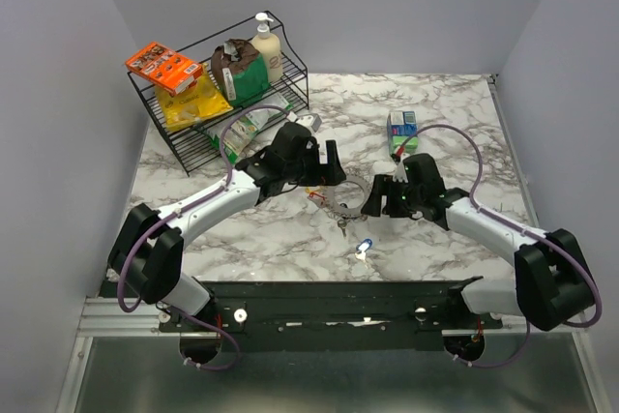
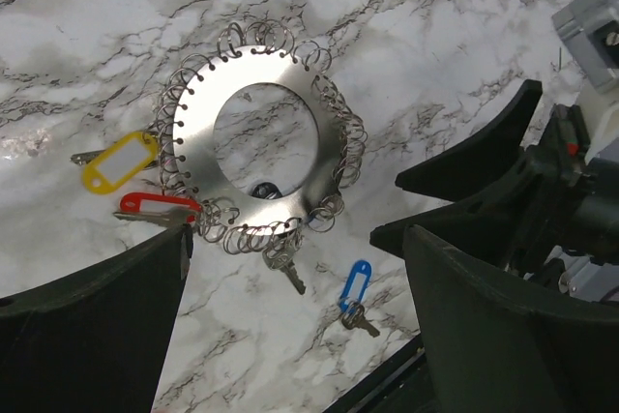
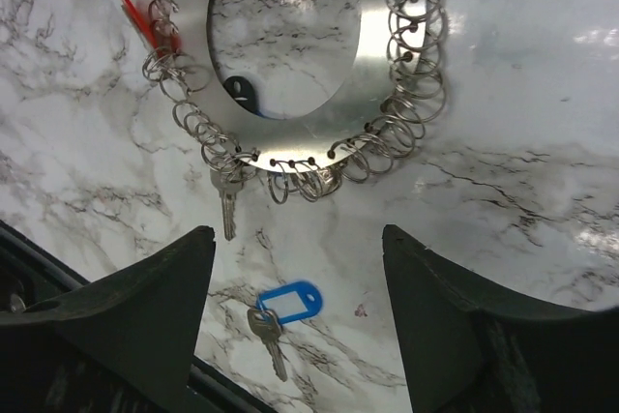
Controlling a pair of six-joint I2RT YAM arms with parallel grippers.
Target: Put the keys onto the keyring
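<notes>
Two grippers face each other over the middle of the marble table (image 1: pixel 464 132), and the keyring (image 2: pixel 324 147) lies flat on the table between them.

Gripper state
- The left gripper (image 2: pixel 295 239) has its jaws spread wide and holds nothing. In its wrist view the keyring lies just ahead of the gap.
- The right gripper (image 3: pixel 298 239) has its jaws parted and is also empty. The keyring's near edge lies just beyond the gap.

Keyring and keys
- The keyring is a flat silver disc with a wide central hole. Many small wire loops line its rim.
- The yellow key (image 2: pixel 118 163) lies on the left-arm side of the keyring, just beside the loops. Whether it is threaded cannot be told.
- The red key (image 2: pixel 155 203) lies next to the yellow key, with its tag against the loops.
- The bare key (image 3: pixel 226 202) hangs from a loop on the edge nearest the arm bases.
- The blue key (image 2: pixel 355 287) lies loose on the table, apart from the keyring, toward the near edge.
- A dark tag (image 3: pixel 242 94) shows through the central hole.

Containers
- A black wire rack (image 1: pixel 295 79) with two shelves stands at the far left of the table.
- The upper shelf holds an orange box (image 1: pixel 162 67) at the left end, a brown-and-green bag (image 1: pixel 242 70) in the middle and a pump bottle (image 1: pixel 266 45) at the right end.
- A yellow bag (image 1: pixel 193 103) sits under the orange box.
- A green-and-white packet (image 1: pixel 253 125) lies on the lower shelf.
- A small carton (image 1: pixel 401 128) stands on the table outside the rack, behind the right gripper.
</notes>
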